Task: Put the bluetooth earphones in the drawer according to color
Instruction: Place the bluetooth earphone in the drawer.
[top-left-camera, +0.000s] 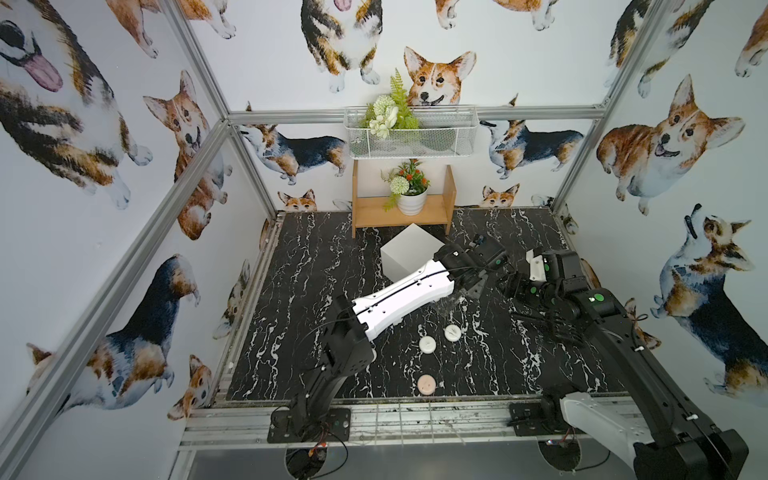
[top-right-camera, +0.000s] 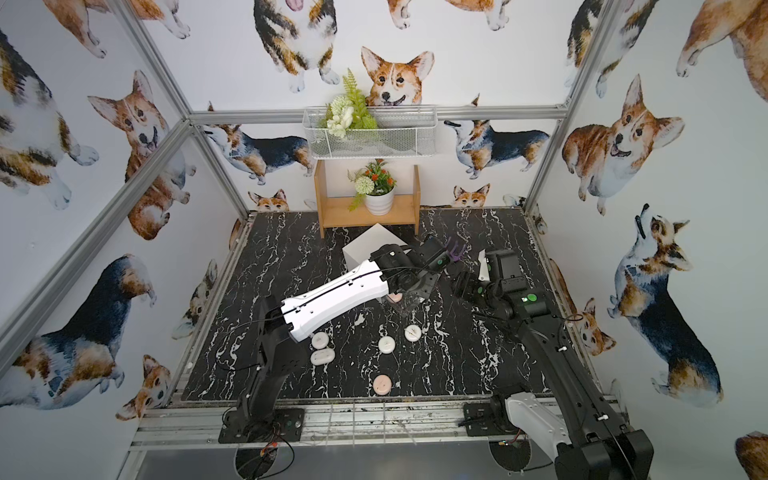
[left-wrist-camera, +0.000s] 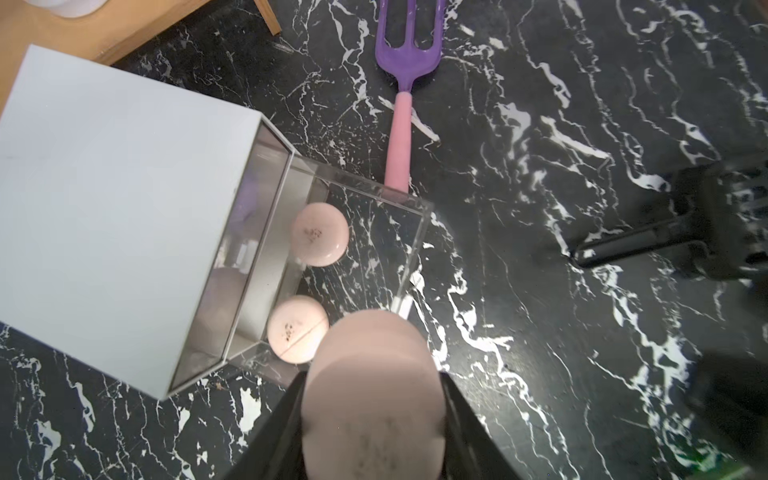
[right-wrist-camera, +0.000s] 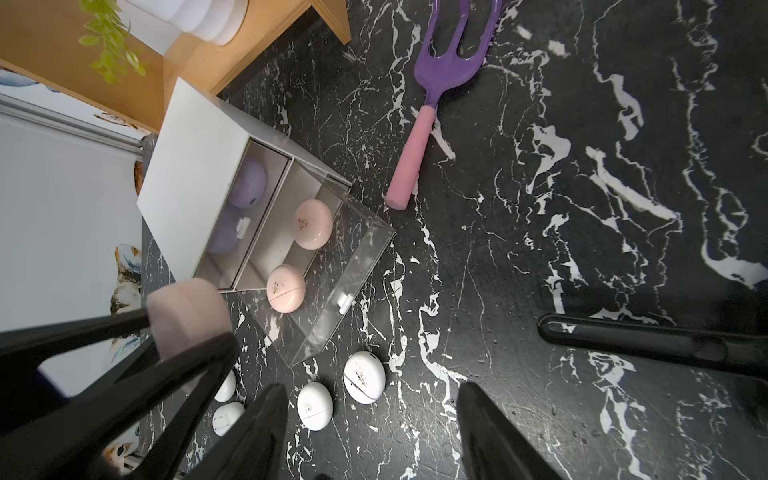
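1. In both top views the white cabinet (top-left-camera: 409, 253) stands angled on the marble table (top-left-camera: 316, 291), in front of the wooden shelf (top-left-camera: 401, 214). The left arm (top-left-camera: 399, 299) reaches past it and hides its own fingertips. Nearer the arm bases lie four white cases (top-right-camera: 386, 344) and a loose pink case (top-right-camera: 381, 384).
2. In the left wrist view the left gripper (left-wrist-camera: 372, 399) is clamped on a held pink case (left-wrist-camera: 368, 353), one finger on each side. The case sits by the front corner of the open drawer (left-wrist-camera: 411, 249), probably raised above it. Two pink cases (left-wrist-camera: 320, 234) lie inside that clear tray. A toy fork (left-wrist-camera: 401, 137) lies beyond it.
3. In the right wrist view the right gripper (right-wrist-camera: 371, 390) hangs with its jaws spread wide and nothing between them, and the white cases show on the table below. Purple cases (right-wrist-camera: 249, 183) fill the drawer above the open one.
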